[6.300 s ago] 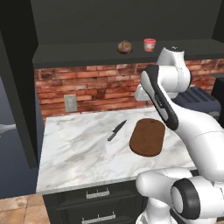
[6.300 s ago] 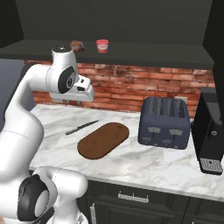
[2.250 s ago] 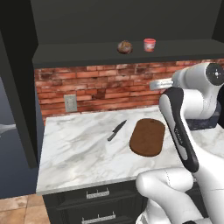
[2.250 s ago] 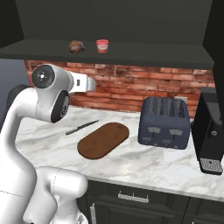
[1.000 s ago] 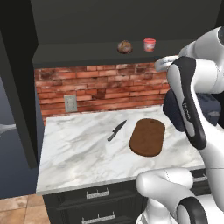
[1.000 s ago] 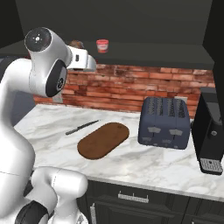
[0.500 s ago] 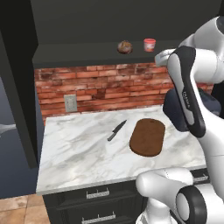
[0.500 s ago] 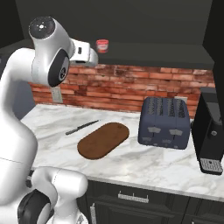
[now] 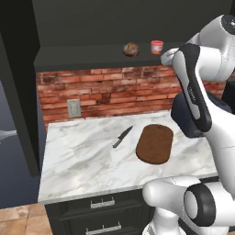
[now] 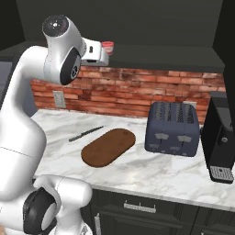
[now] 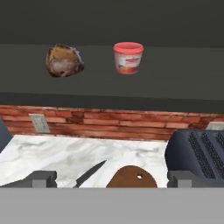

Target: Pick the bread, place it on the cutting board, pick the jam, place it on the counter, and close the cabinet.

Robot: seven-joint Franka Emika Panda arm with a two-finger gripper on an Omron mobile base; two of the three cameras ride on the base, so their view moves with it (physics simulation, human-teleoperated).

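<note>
On the shelf of the open dark cabinet (image 9: 82,57), the mottled-brown bread (image 11: 64,60) lies left of the red jam (image 11: 128,57) jar. Both also show in the left base view, the bread (image 9: 131,49) beside the jam (image 9: 157,47). My gripper (image 11: 112,179) is open and empty, its fingertips (image 11: 41,177) set wide apart. It hangs at shelf height, in front of the jar and short of it. Below, the oval cutting board (image 9: 155,143) lies bare on the marble counter (image 9: 82,160). In the right base view my arm hides the bread, and the jam (image 10: 108,45) peeks over the hand.
A black-handled knife (image 9: 123,137) lies left of the board. A dark toaster (image 10: 173,127) and a black coffee machine (image 10: 222,137) stand to the right. The cabinet's open door (image 9: 18,92) hangs at the counter's left end. Red brick wall (image 9: 101,92) behind.
The arm has swung upward, carrying the hand from counter height to the level of the cabinet shelf. Bread, jam, board and knife have not moved.
</note>
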